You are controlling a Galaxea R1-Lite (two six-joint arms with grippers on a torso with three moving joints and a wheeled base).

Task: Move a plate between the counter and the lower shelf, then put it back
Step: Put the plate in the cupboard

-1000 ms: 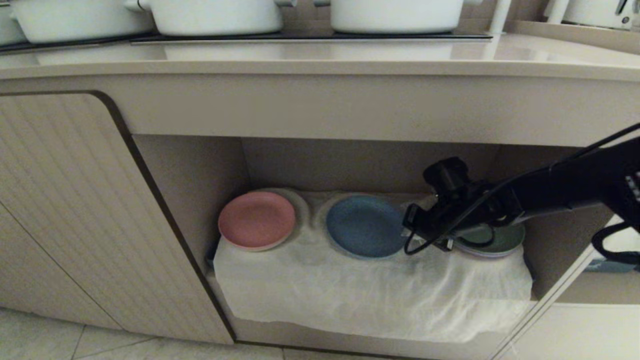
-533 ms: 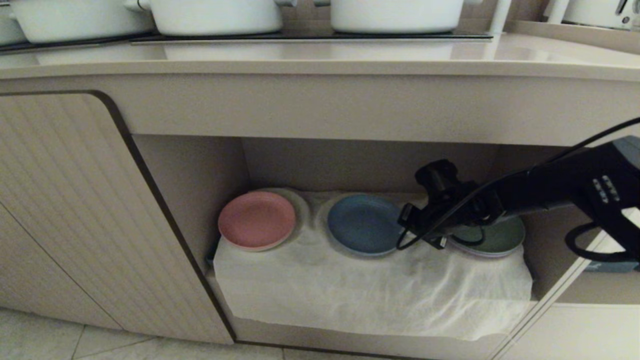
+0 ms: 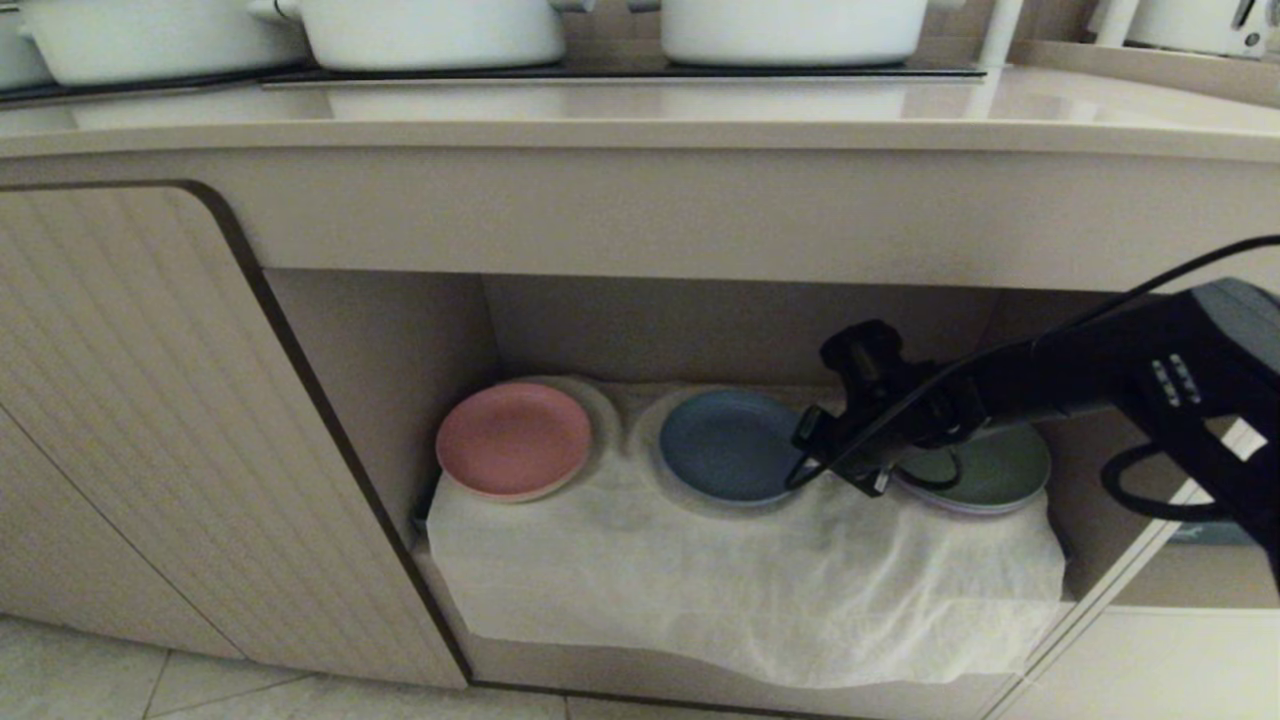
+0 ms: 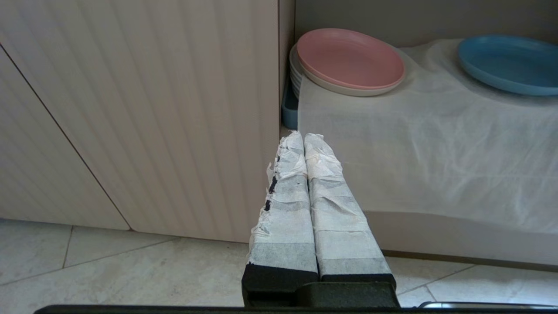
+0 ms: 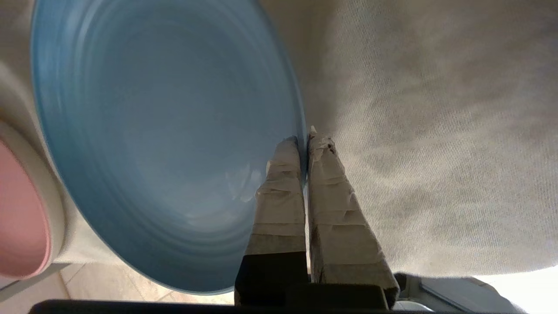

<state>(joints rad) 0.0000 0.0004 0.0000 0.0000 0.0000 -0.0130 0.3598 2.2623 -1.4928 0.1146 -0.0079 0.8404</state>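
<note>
The worktop (image 3: 640,115) runs across the top of my head view, white pots (image 3: 430,30) standing on its hob at 12 o'clock. Under it the lower shelf (image 3: 720,330) opens, its white cloth (image 3: 740,590) draped over the front edge.

Three plates sit in a row on that cloth: the pink plate (image 3: 513,440) at 9 o'clock of the row's middle, the plate (image 3: 725,445) I want in the centre, the green plate (image 3: 1000,470) at 3 o'clock, partly behind my right arm (image 3: 1120,375).

That arm reaches into the niche from 3 o'clock, and the right claw (image 5: 305,139) is pinched onto the blue plate's rim at its 3 o'clock edge. In the right wrist view one taped finger (image 5: 279,196) lies over the inside of the rim and the other against the outside, so the claw is narrow and holding the plate by its lip. The plate has no long axis; its whole disc stretches away from the claw toward 9 o'clock, so I judge the load hangs off one side and wants to droop as I set it down.

The left claw (image 4: 301,144) is parked low before the ribbed cabinet door (image 4: 130,109), fingers pressed together on nothing, farther from the plate than the right.
</note>
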